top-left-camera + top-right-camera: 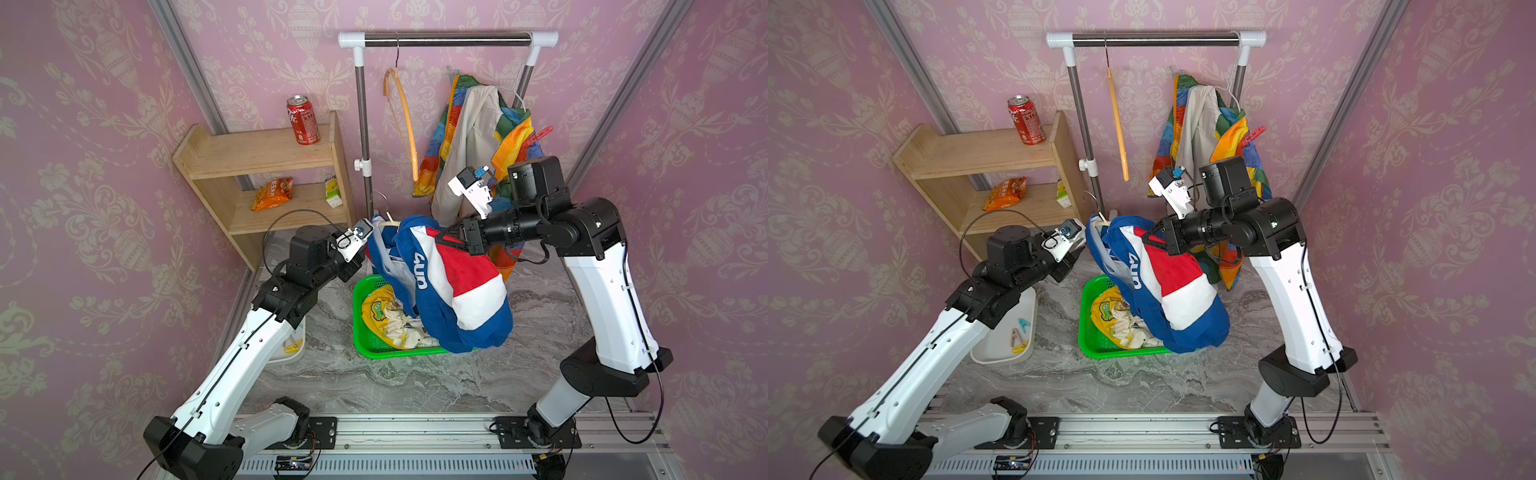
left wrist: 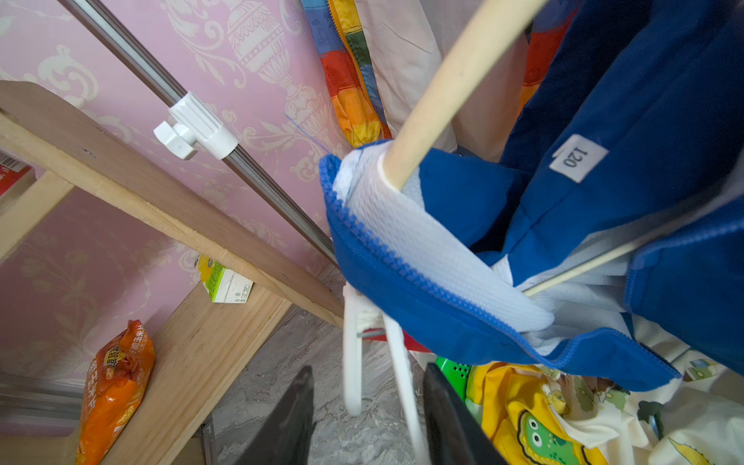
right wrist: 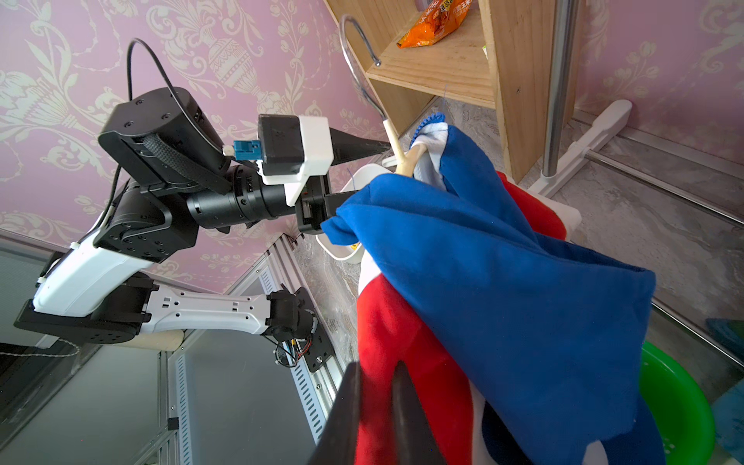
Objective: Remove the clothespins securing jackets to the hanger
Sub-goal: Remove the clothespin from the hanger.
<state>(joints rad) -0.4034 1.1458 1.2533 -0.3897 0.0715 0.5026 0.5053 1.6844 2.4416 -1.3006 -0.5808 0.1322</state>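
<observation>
I note left claw [image 2: 369, 367] apart, straddling pale plastic clothespin [image 2: 352, 354], right claw [image 3: 377, 364] clamped on blue-red-white fabric jacket [image 3: 503, 282]

- In both top views we are looking down from high above the arm bases toward the back wall, taking in the whole bench [image 1: 374, 386] and clothes rail [image 1: 448, 40].
- At the left wrist we are peering past the left hand [image 2: 369, 368], close to the blue jacket [image 2: 604, 100].
- At the right wrist we are looking past the right hand [image 3: 376, 366], across that jacket toward the left arm [image 3: 225, 205].
- Both wrist views are sharing the shelf [image 2: 169, 217] and green basket [image 3: 680, 402].
</observation>
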